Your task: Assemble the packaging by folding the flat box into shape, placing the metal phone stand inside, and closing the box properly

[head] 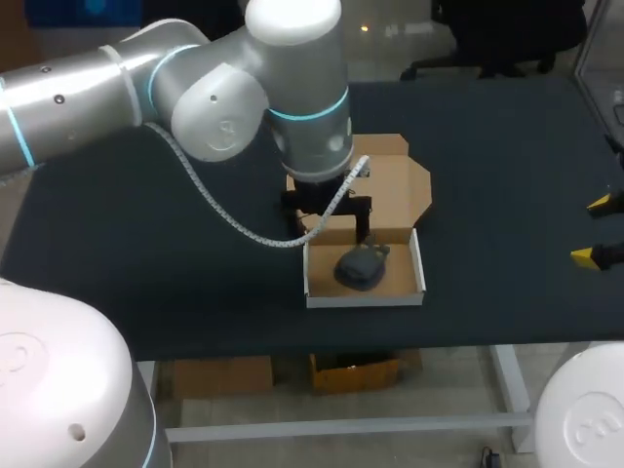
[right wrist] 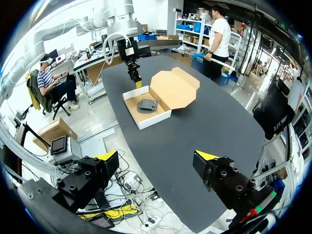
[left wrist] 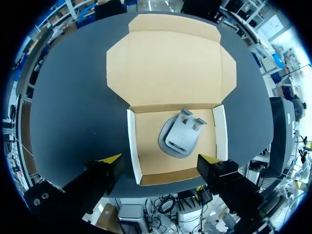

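Observation:
The cardboard box (head: 414,265) stands folded into a shallow tray near the table's front edge, its lid (head: 395,183) lying open and flat behind it. The dark grey metal phone stand (head: 362,268) lies inside the tray. My left gripper (head: 330,229) hangs just above the tray's back wall, open and holding nothing. In the left wrist view the stand (left wrist: 179,137) and the tray (left wrist: 146,146) lie ahead of the left gripper (left wrist: 161,160), with the lid (left wrist: 170,63) beyond. My right gripper (head: 597,230) is open at the table's right edge, far from the box (right wrist: 130,110).
The black table (head: 146,244) stretches bare to both sides of the box. A white coiled cable (head: 229,226) droops from my left arm above the table, left of the tray. The table's front edge runs just below the tray.

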You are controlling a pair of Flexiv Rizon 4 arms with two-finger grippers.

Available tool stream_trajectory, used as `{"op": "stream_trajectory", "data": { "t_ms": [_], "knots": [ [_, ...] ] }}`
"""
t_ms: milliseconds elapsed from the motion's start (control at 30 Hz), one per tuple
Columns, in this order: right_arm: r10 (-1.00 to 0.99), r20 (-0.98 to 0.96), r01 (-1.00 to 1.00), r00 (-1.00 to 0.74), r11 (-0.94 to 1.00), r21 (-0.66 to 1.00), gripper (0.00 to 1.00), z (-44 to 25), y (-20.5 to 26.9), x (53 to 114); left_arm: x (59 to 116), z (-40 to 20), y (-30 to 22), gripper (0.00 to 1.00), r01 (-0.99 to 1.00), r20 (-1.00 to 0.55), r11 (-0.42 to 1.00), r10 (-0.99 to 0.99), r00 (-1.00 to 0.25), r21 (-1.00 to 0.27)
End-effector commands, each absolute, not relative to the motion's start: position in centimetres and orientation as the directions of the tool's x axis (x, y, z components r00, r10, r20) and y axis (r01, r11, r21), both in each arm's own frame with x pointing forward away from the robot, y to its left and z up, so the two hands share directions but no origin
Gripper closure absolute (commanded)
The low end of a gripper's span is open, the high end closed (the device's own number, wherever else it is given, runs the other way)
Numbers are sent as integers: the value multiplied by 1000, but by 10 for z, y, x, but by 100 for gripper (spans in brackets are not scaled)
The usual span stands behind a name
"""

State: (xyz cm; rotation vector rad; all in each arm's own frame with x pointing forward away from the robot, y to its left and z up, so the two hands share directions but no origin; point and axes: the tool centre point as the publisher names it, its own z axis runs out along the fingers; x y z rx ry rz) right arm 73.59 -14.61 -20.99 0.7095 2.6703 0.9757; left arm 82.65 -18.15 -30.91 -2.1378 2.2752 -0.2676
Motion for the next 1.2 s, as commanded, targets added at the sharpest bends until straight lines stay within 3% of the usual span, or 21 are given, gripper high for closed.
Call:
{"op": "stream_trajectory", "data": {
  "t_ms": [33,300,1200],
  "knots": [
    [505,-31,365,-863,664,653,0,-209,-147,735,831,-301,-157,0,-989,190,72,-977,-96,-128],
    [505,-31,365,-863,664,653,0,-209,-147,735,850,-293,-142,0,-966,279,162,-936,-216,-202],
    [505,-31,365,-863,664,653,0,-209,-147,735,850,-293,-142,0,-966,279,162,-936,-216,-202]
  ]
}}
